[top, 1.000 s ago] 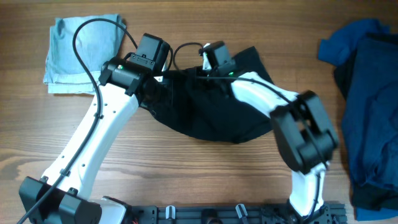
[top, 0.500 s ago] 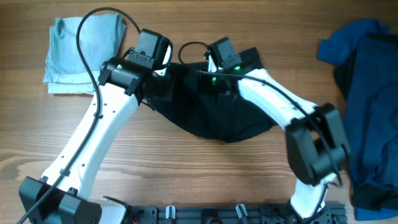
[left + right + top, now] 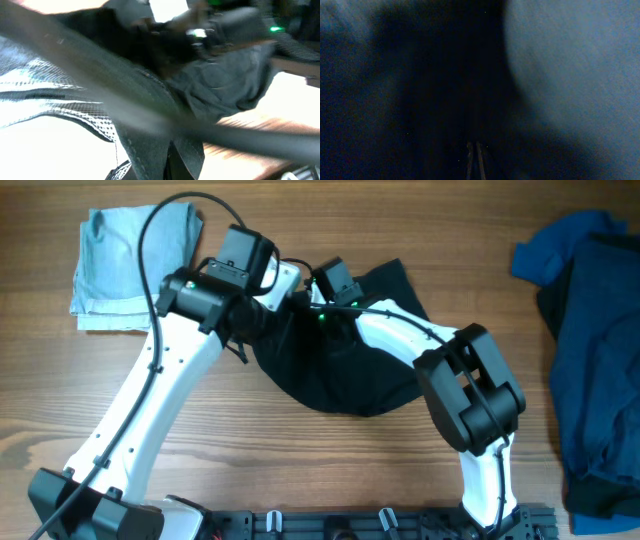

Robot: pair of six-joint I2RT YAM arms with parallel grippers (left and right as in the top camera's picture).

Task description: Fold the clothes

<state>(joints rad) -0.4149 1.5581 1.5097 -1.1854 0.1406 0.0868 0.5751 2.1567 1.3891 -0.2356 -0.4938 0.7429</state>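
**Black shorts gripped at the top edge, mid-surface**

A pale blue garment (image 3: 130, 265) lies folded flat in the far left corner of the surface (image 3: 300, 460). Right of it, the left end effector (image 3: 287, 292) is closed on the upper edge of the black shorts (image 3: 350, 370). Its wrist view, though blurred, shows dark cloth and whitish mesh lining bunched close to the fingers. The right end effector (image 3: 318, 302) sits well below it, closed and down in the shorts, and dark fabric fills its own wrist view. The shorts spread from there toward the near edge in a rounded, creased mass across the middle of the surface. A heap of dark blue garments (image 3: 590, 350) lies along the right edge, well apart.
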